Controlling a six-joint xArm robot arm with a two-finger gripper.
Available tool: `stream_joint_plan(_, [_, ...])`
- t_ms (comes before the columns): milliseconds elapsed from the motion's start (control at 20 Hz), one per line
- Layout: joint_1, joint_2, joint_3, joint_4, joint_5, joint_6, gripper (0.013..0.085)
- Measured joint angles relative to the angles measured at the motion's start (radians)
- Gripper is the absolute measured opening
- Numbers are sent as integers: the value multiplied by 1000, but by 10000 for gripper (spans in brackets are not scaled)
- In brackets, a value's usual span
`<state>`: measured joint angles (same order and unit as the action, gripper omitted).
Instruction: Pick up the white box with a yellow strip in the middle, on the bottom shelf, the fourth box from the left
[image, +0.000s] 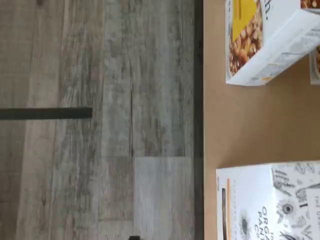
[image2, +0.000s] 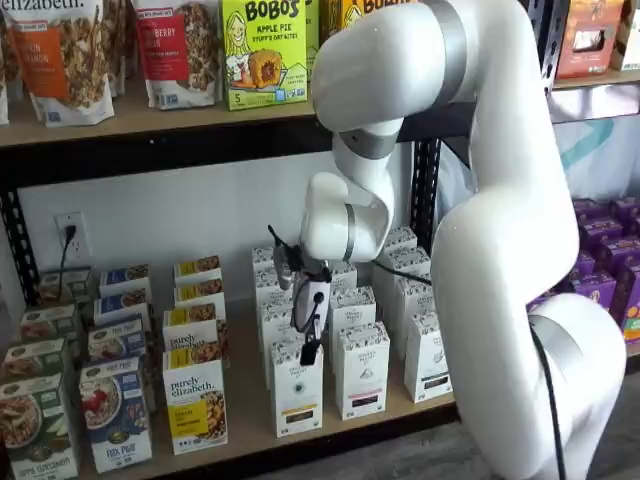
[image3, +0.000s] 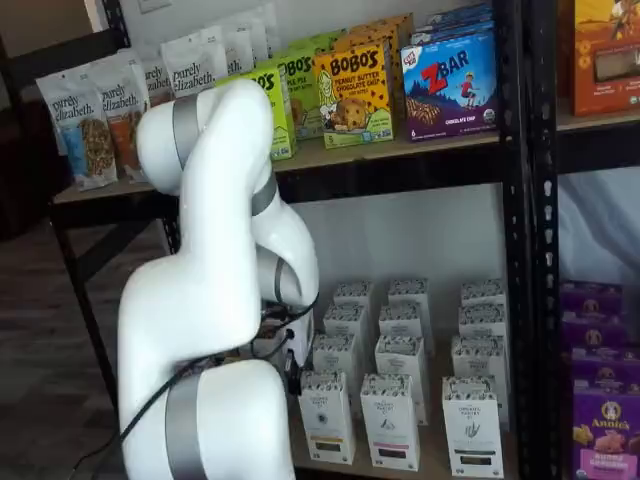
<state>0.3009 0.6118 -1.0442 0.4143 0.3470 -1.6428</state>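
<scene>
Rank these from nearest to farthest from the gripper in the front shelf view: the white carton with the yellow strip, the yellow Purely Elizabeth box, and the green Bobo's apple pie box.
1. White carton with the yellow strip: directly below the gripper, front row of the bottom shelf.
2. Yellow Purely Elizabeth box: one column over, same front row.
3. Green Bobo's apple pie box: far above, on the upper shelf.

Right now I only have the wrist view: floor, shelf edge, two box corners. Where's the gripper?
Observer: In a shelf view the gripper hangs just above the front white box on the bottom shelf.
Operator: Touching it?
Observer: Cannot tell; from that angle the dark fingers overlap the box's top.
Operator: What's next to that box?
Observer: A like white carton with a darker strip, standing slightly apart from it.
</scene>
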Motion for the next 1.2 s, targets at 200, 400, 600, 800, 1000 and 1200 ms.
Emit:
stream_joint_plan(200, [-11, 17, -15, -16, 3, 4, 850])
stream_joint_plan(400, [-18, 39, -39, -26, 9, 6, 850])
stream_joint_plan(600, [-24, 61, -65, -17, 20, -8, 850])
stream_joint_plan(800, [-28, 82, -90, -22, 28, -6, 850])
stream_joint_plan(1000, [-29, 105, -117, -20, 34, -9, 850])
stream_joint_plan(1200, [-31, 130, -145, -16, 40, -14, 850])
